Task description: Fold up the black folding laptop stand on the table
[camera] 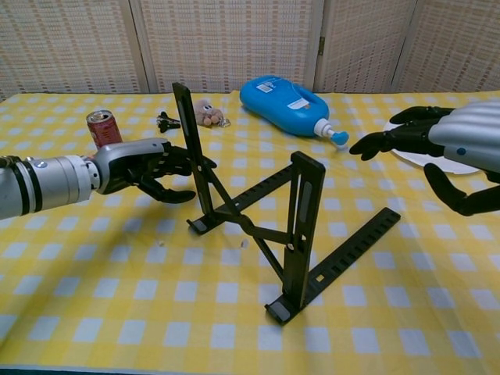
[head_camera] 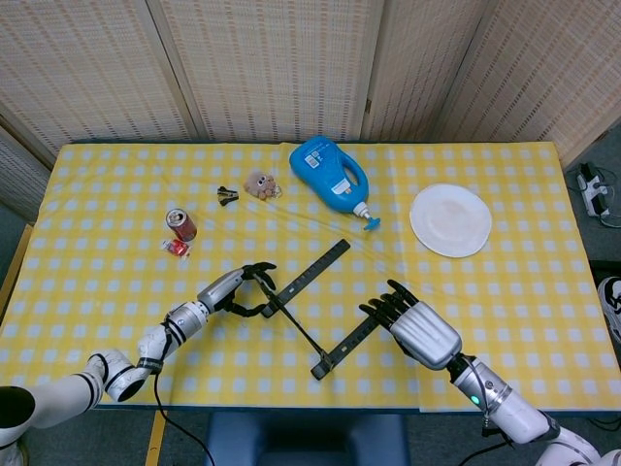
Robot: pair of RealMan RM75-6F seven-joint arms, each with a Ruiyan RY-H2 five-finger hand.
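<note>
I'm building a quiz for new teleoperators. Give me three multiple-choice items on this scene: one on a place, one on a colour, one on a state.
1. Where is the red can?
A. Left of the laptop stand
B. On the plate
C. Beside the right robot hand

2. What colour is the detergent bottle?
A. Green
B. Blue
C. White

3. How is the laptop stand now?
A. Folded flat
B. Lifted off the table
C. Unfolded, uprights raised

Answers:
1. A: the can stands behind the left robot hand.
2. B: its body is bright blue.
3. C: the chest view shows both uprights standing, base on the cloth.
</note>
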